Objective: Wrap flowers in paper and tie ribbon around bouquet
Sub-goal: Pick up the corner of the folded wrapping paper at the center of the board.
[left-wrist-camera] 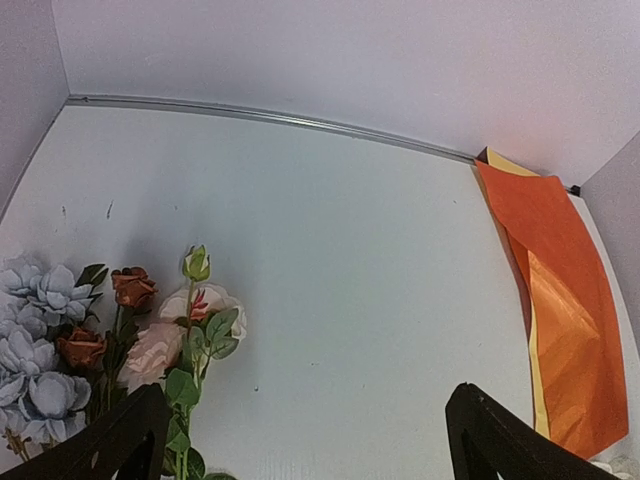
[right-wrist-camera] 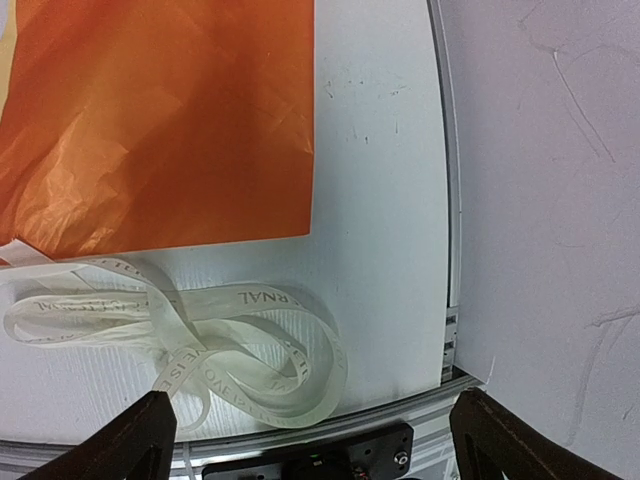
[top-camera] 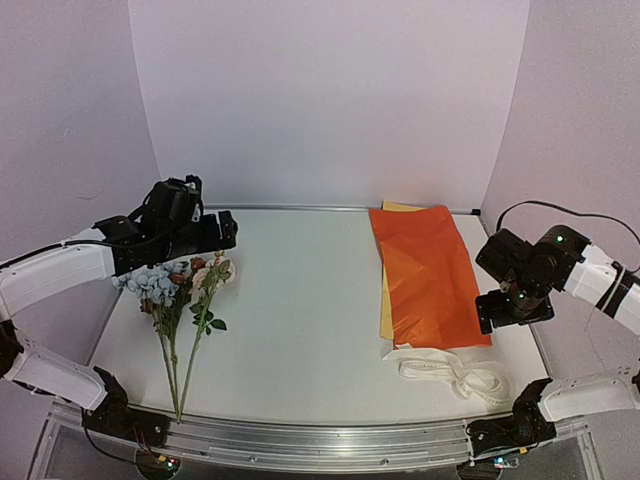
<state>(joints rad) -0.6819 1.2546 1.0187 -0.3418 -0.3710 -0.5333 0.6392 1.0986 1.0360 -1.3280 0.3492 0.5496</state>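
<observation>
The flowers lie at the table's left, pale blue, cream and rust blooms pointing back, thin stems running toward the front edge. My left gripper hovers just behind and right of the blooms, open and holding nothing; in the left wrist view the flowers sit beside the left fingertip of that gripper. The orange paper lies flat at the right over a yellow sheet. The cream ribbon is heaped in loops in front of it. My right gripper hangs open above the paper's near right corner, over the ribbon and paper. No wrapped bouquet shows.
White walls close in the table on three sides; the right wall is close beside the right gripper. A metal rail runs along the front edge, and the paper reaches the back right corner.
</observation>
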